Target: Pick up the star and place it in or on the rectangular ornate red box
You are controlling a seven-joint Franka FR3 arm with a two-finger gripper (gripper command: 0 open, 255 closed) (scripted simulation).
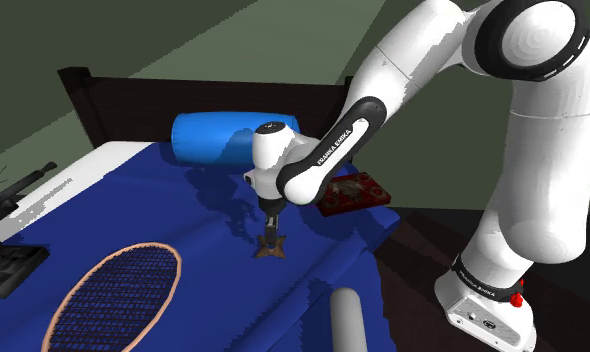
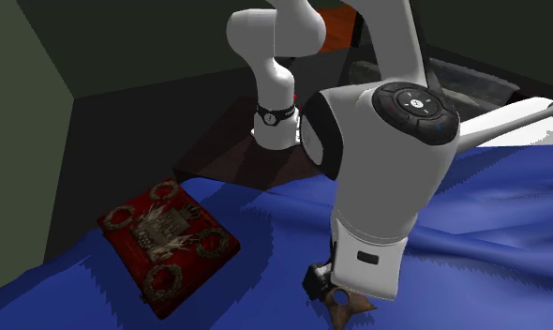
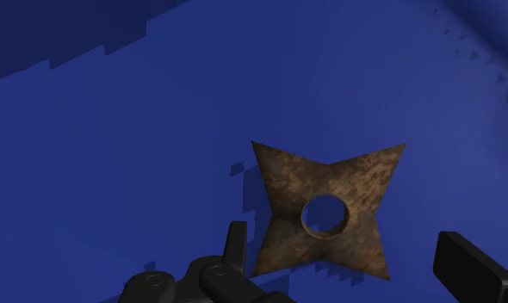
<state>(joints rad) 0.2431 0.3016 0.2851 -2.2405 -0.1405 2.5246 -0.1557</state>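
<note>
Gripper point(image 3: 351, 258): nearest the wrist lens; you have its two black fingers point(image 3: 237, 245) spread wide, clasping nothing, one on each side of the star
Star point(image 3: 360, 185): one, brown and mottled, lying flat on the blue bed cover point(image 3: 114, 155) between those fingers
Wrist view: gives you the star's four points and the round hole in its middle
Shoulder view: shows you the gripper point(image 1: 271, 236) down at the star point(image 1: 271, 251); beyond it, well apart at the bed's corner, sits one red box point(image 1: 355, 192); one blue bolster point(image 1: 228, 138) lies by the dark headboard point(image 1: 88, 100); one oval racket point(image 1: 118, 295) lies toward that view's left
Second exterior view: lets you read the box point(image 2: 167, 239) lid, four ring ornaments around a central emblem; much of the star point(image 2: 351, 309) peeks from under the hand
</note>
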